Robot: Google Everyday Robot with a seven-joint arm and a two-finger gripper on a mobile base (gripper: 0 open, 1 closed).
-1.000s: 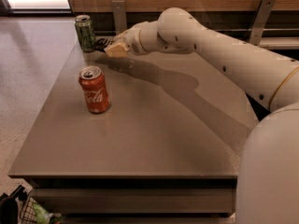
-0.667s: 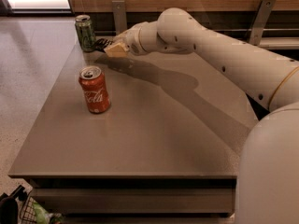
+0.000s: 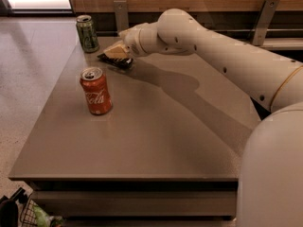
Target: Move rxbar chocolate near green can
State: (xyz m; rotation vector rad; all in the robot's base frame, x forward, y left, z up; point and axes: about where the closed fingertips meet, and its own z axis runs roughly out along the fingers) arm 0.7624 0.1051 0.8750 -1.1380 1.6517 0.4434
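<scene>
The rxbar chocolate is a flat black bar lying on the grey table at its far left. The green can stands upright at the far left corner, a short gap to the left of the bar. My gripper reaches in from the right on the white arm. It sits right on top of the bar and covers the bar's upper edge.
A red Coca-Cola can stands upright on the left side of the table, nearer than the bar. A wooden wall with metal brackets runs behind the table. A wire basket sits on the floor at the front left.
The bar now shows a little lower, flat on the table under the gripper. The arm and both cans have hardly moved.
</scene>
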